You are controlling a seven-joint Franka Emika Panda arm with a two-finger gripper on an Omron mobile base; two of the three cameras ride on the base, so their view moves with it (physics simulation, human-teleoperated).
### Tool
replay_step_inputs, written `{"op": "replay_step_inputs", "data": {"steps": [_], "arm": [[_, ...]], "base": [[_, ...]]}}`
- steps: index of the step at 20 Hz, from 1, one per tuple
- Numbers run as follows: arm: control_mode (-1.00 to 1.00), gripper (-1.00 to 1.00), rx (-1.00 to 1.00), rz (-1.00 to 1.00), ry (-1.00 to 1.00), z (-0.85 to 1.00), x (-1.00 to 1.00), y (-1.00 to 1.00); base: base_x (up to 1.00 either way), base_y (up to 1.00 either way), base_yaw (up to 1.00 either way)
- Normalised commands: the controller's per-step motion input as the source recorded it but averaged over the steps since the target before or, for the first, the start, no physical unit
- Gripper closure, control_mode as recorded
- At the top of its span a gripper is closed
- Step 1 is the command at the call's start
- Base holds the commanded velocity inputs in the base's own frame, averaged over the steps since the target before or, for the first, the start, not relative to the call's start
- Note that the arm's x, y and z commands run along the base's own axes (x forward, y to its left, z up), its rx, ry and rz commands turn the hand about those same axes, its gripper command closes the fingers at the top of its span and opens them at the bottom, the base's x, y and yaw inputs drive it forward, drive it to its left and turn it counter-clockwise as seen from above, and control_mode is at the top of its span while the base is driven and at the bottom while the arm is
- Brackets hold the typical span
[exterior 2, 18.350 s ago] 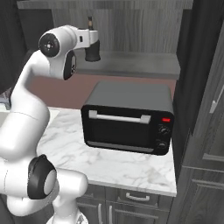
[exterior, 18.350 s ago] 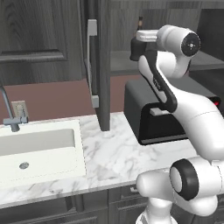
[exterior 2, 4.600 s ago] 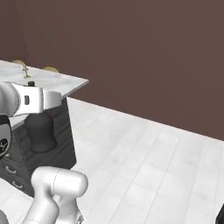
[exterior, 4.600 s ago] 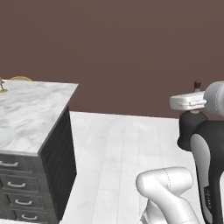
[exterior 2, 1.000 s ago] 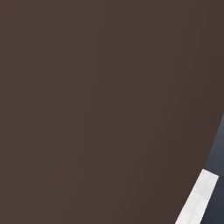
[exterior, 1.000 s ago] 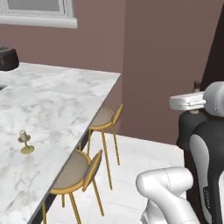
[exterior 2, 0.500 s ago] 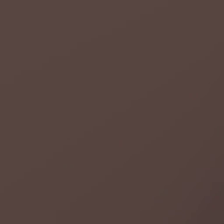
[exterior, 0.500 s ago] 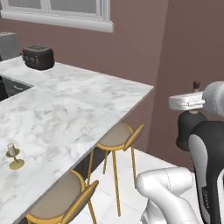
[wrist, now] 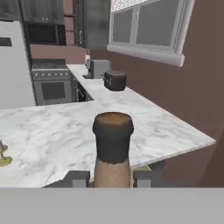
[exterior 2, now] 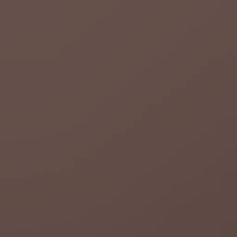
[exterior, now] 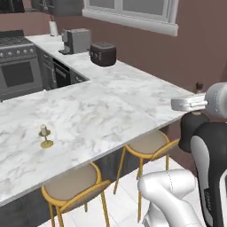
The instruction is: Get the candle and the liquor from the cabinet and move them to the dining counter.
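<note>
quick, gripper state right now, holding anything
Gripper: closed on the liquor, gripping the bottle's neck between its two fingertips.

Liquor (wrist: 113,148) neck between the pincer (wrist: 112,178) tips, dining counter (wrist: 65,131) and toaster (wrist: 115,81) beyond.

Home kitchen, rendered sim. Evidence: big white marble dining counter (exterior: 111,119) w/ gold-framed stools (exterior: 73,188) tucked under it, steel range w/ oven door (exterior: 17,66) along far wall, dark toaster (exterior: 103,53) + grey countertop appliance (exterior: 76,40) on the worktop, window (wrist: 146,28) over it, dark upper cabinets (wrist: 41,11), mauve walls (exterior: 195,57).
</note>
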Motion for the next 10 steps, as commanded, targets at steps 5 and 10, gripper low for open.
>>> {"op": "replay_step_inputs", "data": {"steps": [5, 10], "arm": [[1.0, 1.0, 0.0, 0.0, 0.0, 0.0, 0.0, 0.0], [1.0, 1.0, 0.0, 0.0, 0.0, 0.0, 0.0, 0.0]], "base": [[0.05, -0.29, 0.81], [0.22, -0.54, 0.55]]}}
